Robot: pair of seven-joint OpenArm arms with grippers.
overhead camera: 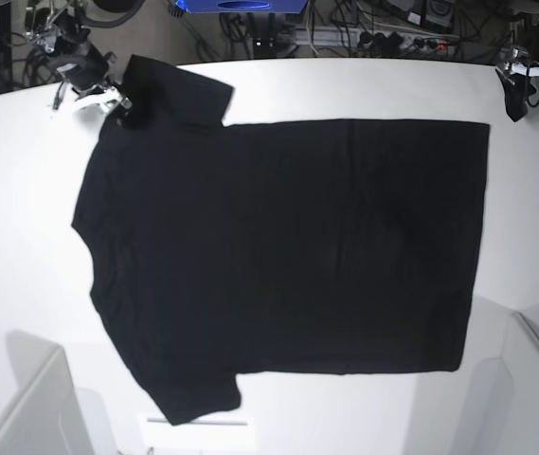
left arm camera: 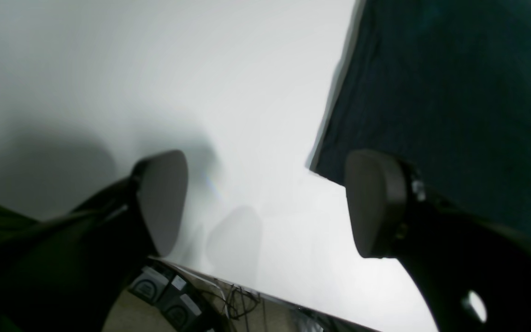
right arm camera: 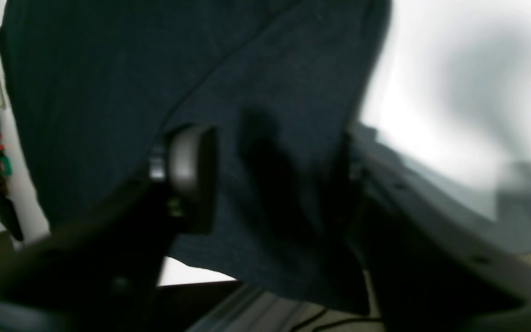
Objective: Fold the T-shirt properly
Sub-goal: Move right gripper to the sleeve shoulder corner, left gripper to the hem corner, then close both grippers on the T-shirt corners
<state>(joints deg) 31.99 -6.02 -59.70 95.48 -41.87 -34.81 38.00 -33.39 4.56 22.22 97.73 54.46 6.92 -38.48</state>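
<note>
Overhead, right tool (right arm camera: 270, 180) half-open astride the T-shirt (overhead camera: 288, 256) sleeve; left tool (left arm camera: 265, 203) wide open beside its hem.

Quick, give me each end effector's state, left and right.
Left end effector: open, holding nothing, above the bare table beside the T-shirt corner.
Right end effector: around the T-shirt sleeve, pads apart; a grip cannot be told.

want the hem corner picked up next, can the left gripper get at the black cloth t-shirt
Probably yes: the left gripper hangs open over bare white table, beside a corner of the black cloth T-shirt, with nothing between.
</note>
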